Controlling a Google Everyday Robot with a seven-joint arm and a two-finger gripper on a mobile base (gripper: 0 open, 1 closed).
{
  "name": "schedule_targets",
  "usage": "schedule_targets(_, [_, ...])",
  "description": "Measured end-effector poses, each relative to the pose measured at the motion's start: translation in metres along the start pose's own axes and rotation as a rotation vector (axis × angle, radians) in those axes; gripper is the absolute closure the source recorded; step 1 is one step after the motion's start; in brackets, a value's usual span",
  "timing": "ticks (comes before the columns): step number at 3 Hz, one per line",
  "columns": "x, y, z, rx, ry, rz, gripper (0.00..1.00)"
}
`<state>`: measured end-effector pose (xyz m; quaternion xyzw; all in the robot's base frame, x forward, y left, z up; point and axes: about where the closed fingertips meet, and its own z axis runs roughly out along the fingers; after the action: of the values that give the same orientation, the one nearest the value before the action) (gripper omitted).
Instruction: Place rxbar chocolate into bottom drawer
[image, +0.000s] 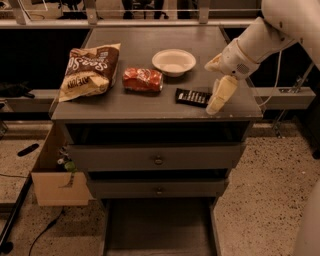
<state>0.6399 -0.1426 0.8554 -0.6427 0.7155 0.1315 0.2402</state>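
The rxbar chocolate (193, 97), a small flat black bar with white lettering, lies on the grey cabinet top (150, 107) toward the right front. My gripper (216, 106) hangs from the cream arm that comes in from the upper right, with its tip at the bar's right end, close to or touching the top. The bottom drawer (157, 227) stands pulled out at the foot of the cabinet, a wide shallow grey tray with nothing in it.
A brown-and-cream chip bag (90, 71) lies at the left of the top, a red-orange drink can (143, 79) in the middle, a white bowl (173, 61) behind the bar. Two shut knobbed drawers (158, 160) sit above the open one. A cardboard box (52, 172) hangs at the cabinet's left.
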Motion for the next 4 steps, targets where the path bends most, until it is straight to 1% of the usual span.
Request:
schedule_targets(2, [-0.006, -0.013, 0.014, -0.006, 0.009, 0.025, 0.0])
schedule_targets(4, [0.0, -0.013, 0.027, -0.02, 0.014, 0.054, 0.0])
